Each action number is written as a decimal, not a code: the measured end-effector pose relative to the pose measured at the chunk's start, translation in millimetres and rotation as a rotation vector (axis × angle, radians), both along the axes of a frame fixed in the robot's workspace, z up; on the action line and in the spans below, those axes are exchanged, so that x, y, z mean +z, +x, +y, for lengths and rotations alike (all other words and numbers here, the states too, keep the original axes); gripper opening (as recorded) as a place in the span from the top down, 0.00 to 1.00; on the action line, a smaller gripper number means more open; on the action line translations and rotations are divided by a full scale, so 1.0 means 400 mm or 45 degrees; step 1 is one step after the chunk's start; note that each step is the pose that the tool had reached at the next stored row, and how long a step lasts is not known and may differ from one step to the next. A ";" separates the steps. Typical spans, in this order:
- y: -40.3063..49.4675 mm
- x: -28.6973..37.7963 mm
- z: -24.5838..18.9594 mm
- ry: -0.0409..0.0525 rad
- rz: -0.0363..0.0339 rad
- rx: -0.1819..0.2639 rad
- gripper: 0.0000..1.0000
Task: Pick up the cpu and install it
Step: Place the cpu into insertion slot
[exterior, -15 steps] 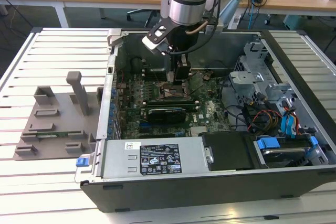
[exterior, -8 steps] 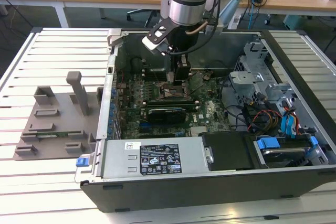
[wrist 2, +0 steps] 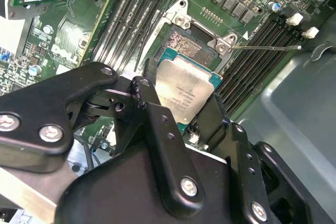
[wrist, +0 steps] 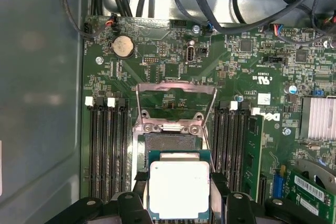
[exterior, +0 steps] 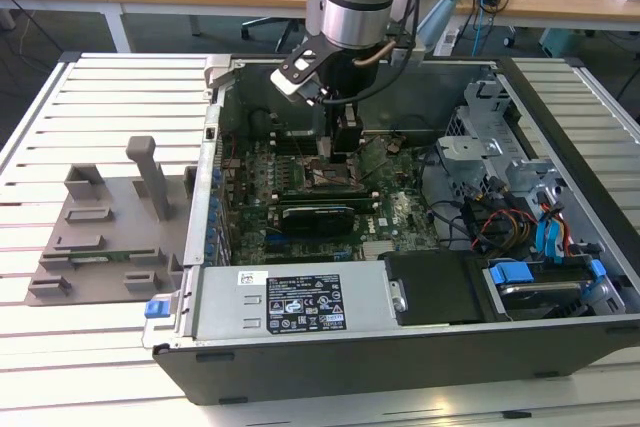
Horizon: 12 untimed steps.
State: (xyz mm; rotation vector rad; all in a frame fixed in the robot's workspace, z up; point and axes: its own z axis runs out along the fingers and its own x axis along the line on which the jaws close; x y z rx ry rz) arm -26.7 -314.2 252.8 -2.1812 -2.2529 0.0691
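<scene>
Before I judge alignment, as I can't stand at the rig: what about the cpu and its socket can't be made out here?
1. Gap under the silvery-grey square cpu: both wrist views, hidden by the chip itself.
2. Much of the steel-framed socket: both wrist views, covered by the cpu and black gripper fingers.
3. Cpu and socket: exterior view, blocked by the gripper.
</scene>
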 end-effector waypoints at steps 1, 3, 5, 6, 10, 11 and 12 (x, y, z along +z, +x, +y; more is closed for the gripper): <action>0.000 0.000 0.000 0.000 0.0002 -0.012 0.45; 0.000 0.000 0.000 0.000 0.0000 -0.050 0.45; 0.000 0.000 0.000 0.000 0.0001 -0.086 0.45; 0.000 0.000 0.000 0.000 0.0000 -0.091 0.45; 0.000 -0.002 0.000 0.000 0.0000 -0.091 0.45; 0.000 -0.005 0.000 0.000 0.0001 -0.091 0.45; 0.000 -0.007 0.000 0.000 0.0001 -0.091 0.45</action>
